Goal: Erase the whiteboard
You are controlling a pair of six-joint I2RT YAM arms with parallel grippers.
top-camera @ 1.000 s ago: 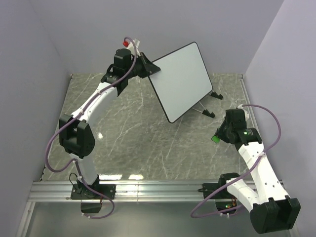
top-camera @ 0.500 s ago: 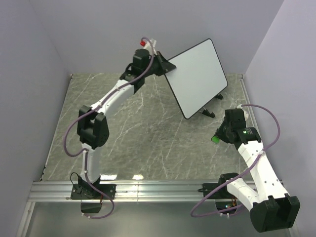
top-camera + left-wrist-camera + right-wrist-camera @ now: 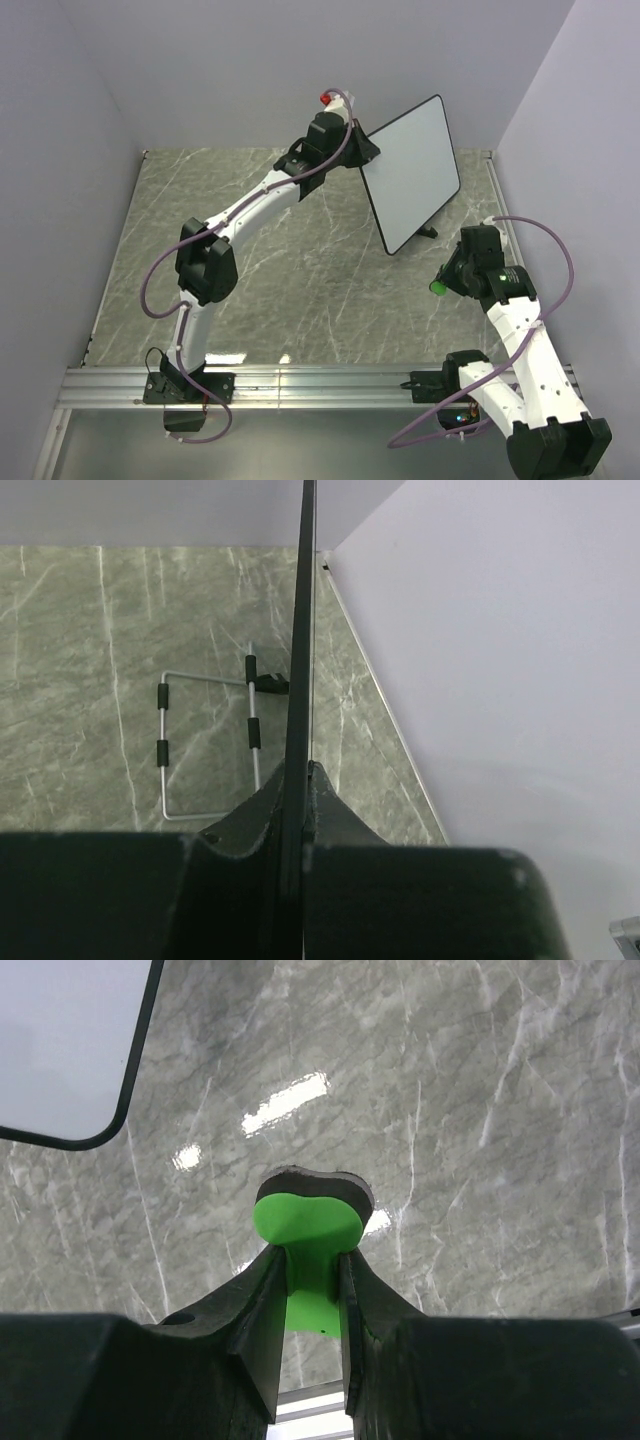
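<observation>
The whiteboard (image 3: 412,172), white with a thin black rim, hangs tilted in the air at the back right, its face clean. My left gripper (image 3: 362,150) is shut on its left edge; in the left wrist view the board shows edge-on (image 3: 298,680) between the closed fingers (image 3: 320,800). My right gripper (image 3: 447,278) is shut on the green eraser (image 3: 438,287), below and right of the board's lower corner. In the right wrist view the eraser (image 3: 308,1222) sits between the fingers, and the board's corner (image 3: 70,1050) shows at the upper left.
A wire board stand (image 3: 210,742) with black sleeves lies on the marble table under the board; one black foot (image 3: 428,233) peeks out below it. Purple walls close in at the right and back. An aluminium rail (image 3: 300,385) runs along the near edge.
My left arm has carried the whiteboard to the right and turned it more edge-on, nearer the right wall. My right gripper with the eraser has barely shifted.
</observation>
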